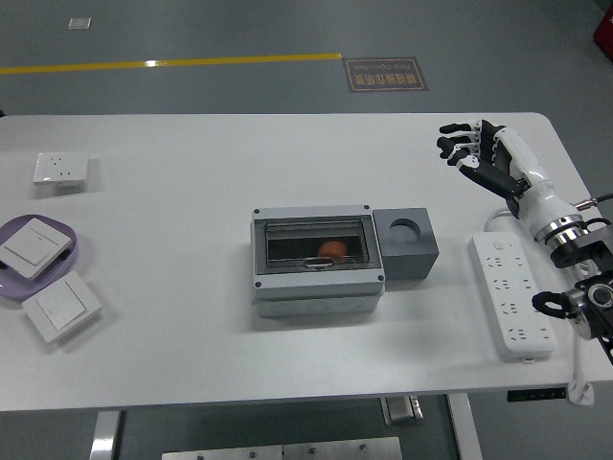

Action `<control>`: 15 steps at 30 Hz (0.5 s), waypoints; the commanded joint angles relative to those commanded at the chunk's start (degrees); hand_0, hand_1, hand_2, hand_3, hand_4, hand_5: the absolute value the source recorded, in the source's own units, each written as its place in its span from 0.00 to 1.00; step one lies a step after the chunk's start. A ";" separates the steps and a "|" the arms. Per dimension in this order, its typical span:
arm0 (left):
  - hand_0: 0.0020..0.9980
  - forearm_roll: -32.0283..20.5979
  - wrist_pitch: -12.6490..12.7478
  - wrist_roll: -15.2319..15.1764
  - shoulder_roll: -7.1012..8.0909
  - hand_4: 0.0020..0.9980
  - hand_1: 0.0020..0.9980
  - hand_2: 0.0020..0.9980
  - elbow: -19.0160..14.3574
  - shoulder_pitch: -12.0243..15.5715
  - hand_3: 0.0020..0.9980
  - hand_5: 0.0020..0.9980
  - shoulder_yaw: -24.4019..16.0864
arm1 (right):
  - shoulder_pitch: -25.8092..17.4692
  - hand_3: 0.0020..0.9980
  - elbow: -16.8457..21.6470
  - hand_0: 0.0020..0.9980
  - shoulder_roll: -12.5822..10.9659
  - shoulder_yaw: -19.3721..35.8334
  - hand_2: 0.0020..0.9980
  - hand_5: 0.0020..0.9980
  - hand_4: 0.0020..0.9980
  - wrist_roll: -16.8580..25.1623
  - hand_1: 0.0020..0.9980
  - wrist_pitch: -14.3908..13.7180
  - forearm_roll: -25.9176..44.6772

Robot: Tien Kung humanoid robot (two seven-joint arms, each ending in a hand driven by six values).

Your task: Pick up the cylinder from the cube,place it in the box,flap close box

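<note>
A grey box sits mid-table with its clear flap shut. An orange cylinder shows inside it through the flap. A dark grey cube with an empty round hole on top stands against the box's right side. My right hand is raised at the far right of the table, well clear of the box, its fingers spread and holding nothing. My left arm is out of view.
A white power strip lies at the right under my right arm. At the left are a purple plate bearing a white switch, another switch beside it, and a white socket further back.
</note>
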 joint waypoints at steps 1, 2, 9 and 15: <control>0.62 -0.07 -0.01 0.00 0.16 0.71 0.63 0.62 0.01 0.02 0.64 0.17 0.04 | -0.26 0.65 -0.03 0.71 0.07 0.56 0.64 0.48 0.74 -0.04 0.64 -0.01 -0.08; 0.62 -0.14 -0.03 0.00 0.27 0.71 0.63 0.62 0.01 0.04 0.64 0.17 0.07 | -0.44 0.65 -0.06 0.71 0.09 0.98 0.64 0.48 0.74 -0.04 0.64 -0.02 -0.12; 0.62 -1.35 -0.03 0.03 0.93 0.71 0.63 0.62 0.33 0.54 0.64 0.17 1.29 | -1.85 0.65 -0.68 0.72 0.63 2.59 0.63 0.49 0.74 0.40 0.64 0.10 0.21; 0.61 -0.72 -0.15 -0.02 0.87 0.71 0.63 0.62 0.45 0.61 0.64 0.17 0.62 | -2.58 0.65 -0.82 0.71 1.50 3.28 0.63 0.48 0.74 -0.78 0.64 1.35 -0.73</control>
